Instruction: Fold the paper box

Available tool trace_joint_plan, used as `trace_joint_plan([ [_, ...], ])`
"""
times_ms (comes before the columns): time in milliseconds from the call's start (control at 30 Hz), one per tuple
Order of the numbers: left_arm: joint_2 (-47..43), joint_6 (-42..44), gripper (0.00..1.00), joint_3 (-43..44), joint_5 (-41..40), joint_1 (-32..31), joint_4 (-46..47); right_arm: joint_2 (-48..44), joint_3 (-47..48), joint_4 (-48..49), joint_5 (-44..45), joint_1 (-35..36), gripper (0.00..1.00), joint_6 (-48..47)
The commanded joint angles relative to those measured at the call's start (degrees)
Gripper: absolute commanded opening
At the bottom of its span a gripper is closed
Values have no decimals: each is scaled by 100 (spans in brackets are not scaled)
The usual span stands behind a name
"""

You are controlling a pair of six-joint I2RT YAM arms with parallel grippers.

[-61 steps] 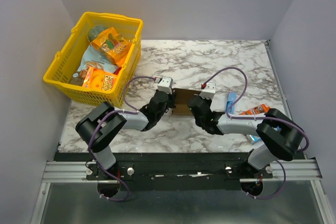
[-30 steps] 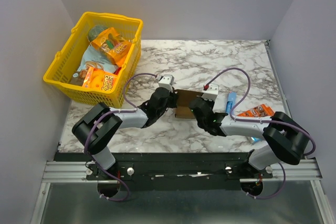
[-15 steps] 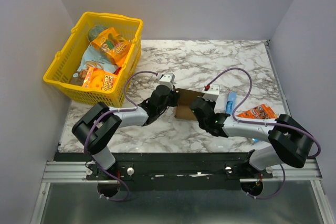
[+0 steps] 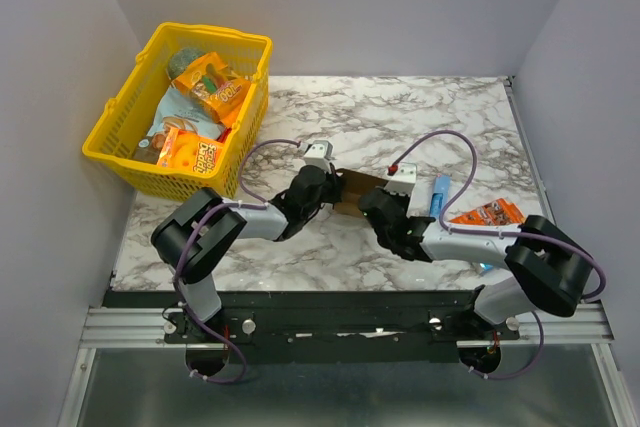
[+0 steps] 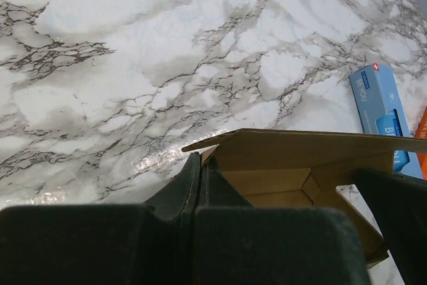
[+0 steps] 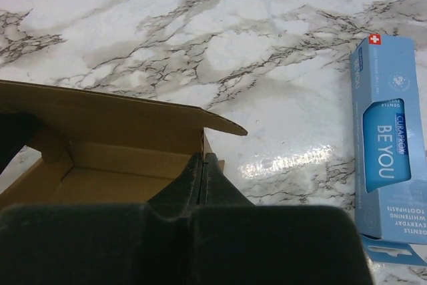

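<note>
The left gripper [image 5: 199, 168] is shut on the left end of the paper box [image 5: 293, 155], near the middle of the table [image 4: 400, 117]. The right gripper [image 6: 202, 165] is pinched on its right end. Light, bendy card (easily creased) is best held by its edges.

Work surface: table [image 4: 400, 107] topped in white marble pattern with grey veining, glossy, with a glare patch [image 6: 280, 163] on the finish. Enclosure: plain pale grey back wall [image 4: 350, 7], left wall [image 4: 50, 97] and right wall [image 4: 590, 67], unmarked. Near edge: black strip [image 4: 340, 299], then an aluminium rail [image 4: 120, 325], then grey sheet metal [image 4: 330, 387]. Lighting even and diffuse.
</note>
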Motion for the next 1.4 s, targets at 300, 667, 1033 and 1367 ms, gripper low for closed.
trace_joint_plan([
  [300,50,397,0,-216,-312,-275,516,354,372,529,-174,139,1,-40],
  [667,76,1153,0,-295,-575,42,1393,935,320,2462,-227,86,1,-1174],
  [1033,559,1603,0,-1454,-338,-37,3696,1032,-199,3334,-596,95,1,-1509],
  [1367,568,1076,0,-1271,-435,-55,3188,1146,-50,2755,-587,157,1,-1132],
])
